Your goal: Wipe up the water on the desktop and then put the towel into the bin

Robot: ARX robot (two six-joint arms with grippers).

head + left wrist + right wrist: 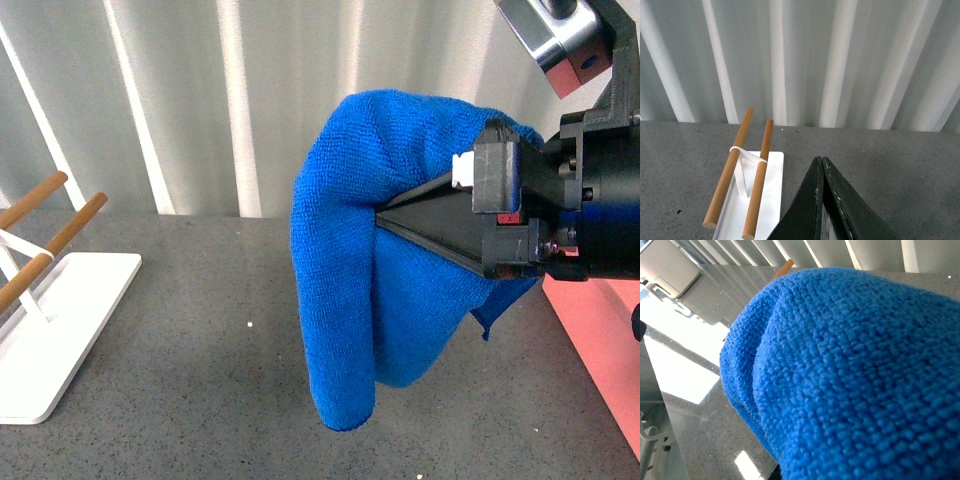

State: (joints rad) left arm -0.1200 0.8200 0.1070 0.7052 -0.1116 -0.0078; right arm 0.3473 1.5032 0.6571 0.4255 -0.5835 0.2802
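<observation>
My right gripper (385,215) is shut on the towel (370,270), a bright blue fluffy cloth that hangs folded over the jaws, lifted above the desktop (200,380). The towel fills the right wrist view (855,380) and hides the jaws there. The salmon-pink bin (600,340) shows at the right edge, just below and behind the right gripper. My left gripper (821,160) is shut and empty, its black jaws pressed together above the desktop (890,165). No water shows on the dark grey speckled surface.
A white rack (60,320) with wooden rods (55,240) stands at the left of the desktop; it also shows in the left wrist view (747,200), close to the left gripper. A white corrugated wall (200,100) runs along the back.
</observation>
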